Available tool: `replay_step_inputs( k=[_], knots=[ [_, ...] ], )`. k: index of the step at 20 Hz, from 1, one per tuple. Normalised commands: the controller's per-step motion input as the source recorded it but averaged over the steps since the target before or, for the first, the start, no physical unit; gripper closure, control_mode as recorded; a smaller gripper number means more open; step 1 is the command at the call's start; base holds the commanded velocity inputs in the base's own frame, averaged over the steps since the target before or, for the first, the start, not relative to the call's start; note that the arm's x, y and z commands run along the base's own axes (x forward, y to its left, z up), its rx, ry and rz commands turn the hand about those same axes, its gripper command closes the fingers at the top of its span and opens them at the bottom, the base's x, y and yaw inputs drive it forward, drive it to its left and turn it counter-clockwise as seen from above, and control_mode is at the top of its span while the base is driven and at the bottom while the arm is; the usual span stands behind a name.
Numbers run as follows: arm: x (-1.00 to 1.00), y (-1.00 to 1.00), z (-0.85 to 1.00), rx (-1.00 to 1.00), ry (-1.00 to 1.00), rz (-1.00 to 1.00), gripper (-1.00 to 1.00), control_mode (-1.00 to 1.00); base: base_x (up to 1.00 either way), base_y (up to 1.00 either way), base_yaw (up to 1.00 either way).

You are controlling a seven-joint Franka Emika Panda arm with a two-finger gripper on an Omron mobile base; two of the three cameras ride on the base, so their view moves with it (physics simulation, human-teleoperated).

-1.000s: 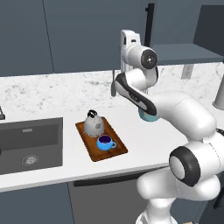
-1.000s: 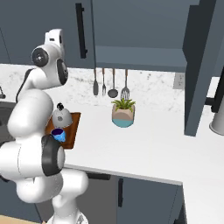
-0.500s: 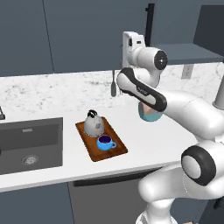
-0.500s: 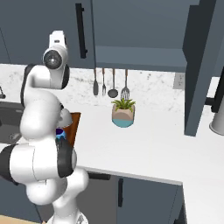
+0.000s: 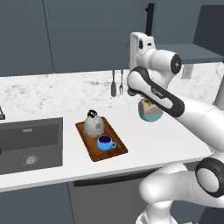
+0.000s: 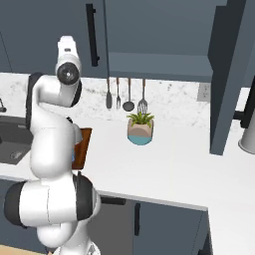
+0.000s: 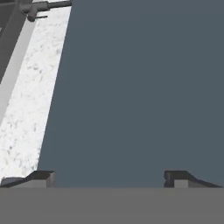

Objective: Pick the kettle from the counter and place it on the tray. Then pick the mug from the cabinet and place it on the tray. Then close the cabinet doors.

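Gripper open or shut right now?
Open. In the hand view the gripper shows both dark fingertips far apart against the slate-blue cabinet door, with nothing between them.

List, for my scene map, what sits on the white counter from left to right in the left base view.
Dark inset sink → reddish-brown wooden tray carrying the grey speckled kettle and blue mug → teal-potted plant.

Speckled grey kettle [image 5: 94,125], bright blue mug [image 5: 105,142], reddish-brown tray [image 5: 89,149], slate-blue cabinet doors [image 7: 144,87].
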Motion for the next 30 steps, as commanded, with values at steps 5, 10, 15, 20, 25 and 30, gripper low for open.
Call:
replay_step_inputs(
  k=[5, 10, 15, 20, 25, 30],
  knots=[
    [-0.65, 0.00, 0.31, 0.17, 0.00, -0.08, -1.00, -1.00, 0.00, 0.00, 0.00],
    [-0.71, 0.00, 0.31, 0.30, 0.00, -0.16, -1.00, -1.00, 0.00, 0.00, 0.00],
    [-0.80, 0.00, 0.27, 0.43, 0.00, -0.15, -1.00, -1.00, 0.00, 0.00, 0.00],
    [-0.81, 0.00, 0.16, 0.59, 0.00, -0.22, -1.00, -1.00, 0.00, 0.00, 0.00],
    [-0.68, 0.00, 0.04, 0.67, 0.00, -0.28, -1.00, -1.00, 0.00, 0.00, 0.00],
    [-0.43, 0.00, 0.00, 0.71, 0.05, -0.34, -1.00, -1.00, 0.00, 0.00, 0.00]
  ],
)
